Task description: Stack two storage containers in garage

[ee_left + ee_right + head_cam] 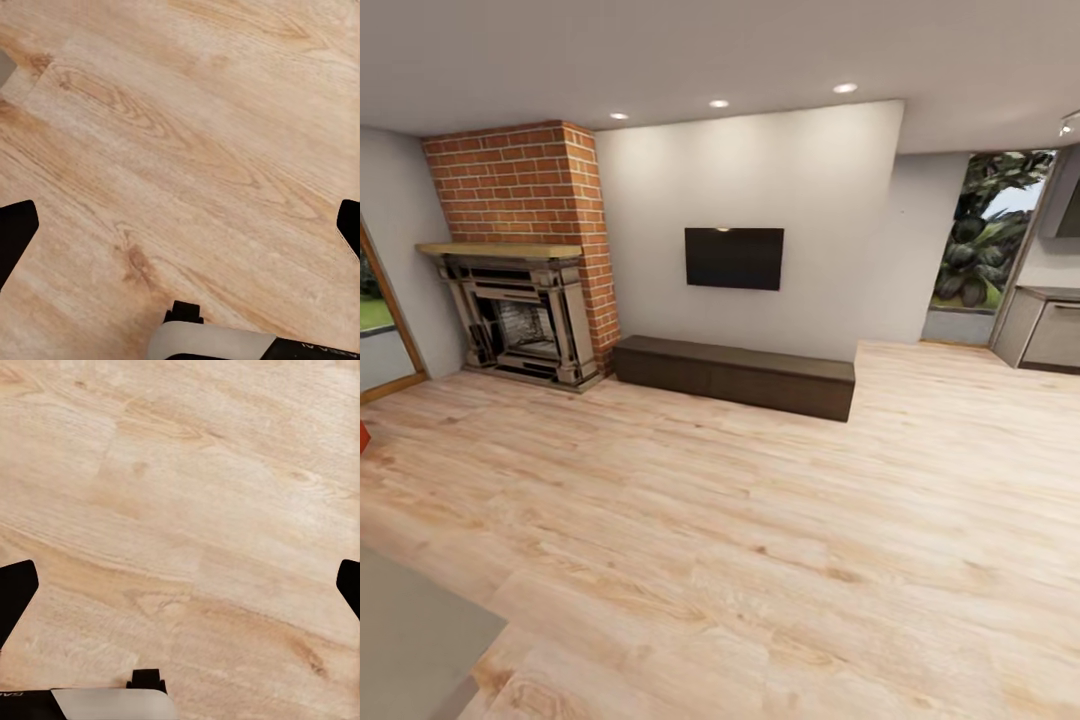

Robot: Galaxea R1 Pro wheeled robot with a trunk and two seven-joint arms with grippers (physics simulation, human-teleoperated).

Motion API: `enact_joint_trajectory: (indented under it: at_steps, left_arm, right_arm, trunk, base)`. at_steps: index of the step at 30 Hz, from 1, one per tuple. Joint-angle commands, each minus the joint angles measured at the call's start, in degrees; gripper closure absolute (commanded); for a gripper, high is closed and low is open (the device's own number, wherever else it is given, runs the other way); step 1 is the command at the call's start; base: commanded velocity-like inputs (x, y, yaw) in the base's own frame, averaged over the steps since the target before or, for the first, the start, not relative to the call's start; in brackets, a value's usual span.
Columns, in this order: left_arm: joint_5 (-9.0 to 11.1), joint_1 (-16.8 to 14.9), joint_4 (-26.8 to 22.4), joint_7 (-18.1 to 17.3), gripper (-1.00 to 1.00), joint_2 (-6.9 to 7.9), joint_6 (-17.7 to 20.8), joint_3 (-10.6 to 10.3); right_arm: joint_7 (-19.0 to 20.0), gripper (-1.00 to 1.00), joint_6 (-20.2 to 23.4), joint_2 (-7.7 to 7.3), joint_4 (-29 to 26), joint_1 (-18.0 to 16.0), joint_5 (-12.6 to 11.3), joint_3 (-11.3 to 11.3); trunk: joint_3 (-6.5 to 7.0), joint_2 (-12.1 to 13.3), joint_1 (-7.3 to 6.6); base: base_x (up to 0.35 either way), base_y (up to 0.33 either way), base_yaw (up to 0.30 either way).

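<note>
Head cam, left to right: red sliver (363, 436) at the frame edge, prob a container, left of the fireplace (520, 315); right of the fireplace a dark cabinet (735, 376) under the TV (734, 258), then a window (988, 235). Wrist cams look at plank floor (187, 150): left gripper (180, 229) and right gripper (180, 589) both spread wide, nothing between the fingertips.

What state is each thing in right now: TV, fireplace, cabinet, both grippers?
TV: wall-mounted, screen dark.
Fireplace: unlit.
Cabinet: closed, below the TV.
Left gripper: open, holding nothing, over wood floor.
Right gripper: open, holding nothing, over the floor.
Red sliver at the head view's left edge: too little visible to tell.
</note>
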Motion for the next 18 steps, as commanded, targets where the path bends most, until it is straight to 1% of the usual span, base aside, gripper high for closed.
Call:
enact_joint_trajectory:
  at_steps: [1,18]
  left_arm:
    - [-0.08,-0.06,0.06,0.06,-1.00,0.00,-0.19,0.21]
    - [-0.08,-0.06,0.06,0.06,-1.00,0.00,-0.12,0.21]
  right_arm:
    - [-0.29,-1.00,-0.17,0.00,0.09,-0.05,0.18,0.13]
    - [-0.29,-1.00,-0.16,0.00,0.10,-0.06,0.24,0.13]
  trunk:
    - [-0.12,-0.10,0.06]
    - [-0.12,-0.10,0.06]
  base:
    - [0.323,0.000,0.000]
    - [0.323,0.000,0.000]
